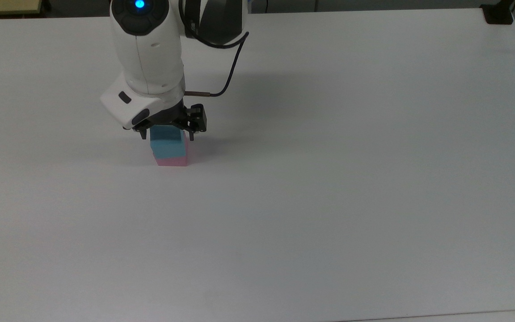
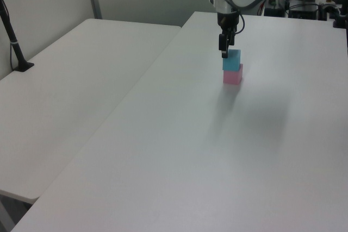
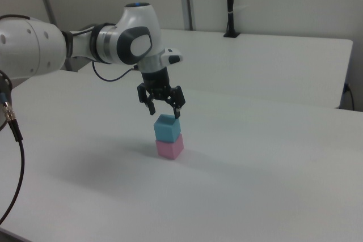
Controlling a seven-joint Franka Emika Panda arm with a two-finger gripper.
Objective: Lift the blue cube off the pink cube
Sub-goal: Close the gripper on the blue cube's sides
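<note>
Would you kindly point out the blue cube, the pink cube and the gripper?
Light blue matte cube (image 3: pixel 167 128), right view, front face.
Plain pink matte cube (image 3: pixel 169 148), right view, front face.
Black two-finger gripper (image 3: pixel 164 110), right view, midway between fingertips.

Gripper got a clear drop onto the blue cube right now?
Probably yes: the gripper hangs open just above the blue cube, which sits on the pink cube, with nothing between them.

Top view high, angled down; left, right views lower, oblique; all share table (image 1: pixel 329 201)

Glossy white arm (image 1: pixel 150 58), blue light (image 1: pixel 139 4), black cable (image 1: pixel 230 67), black two-finger jaws.
</note>
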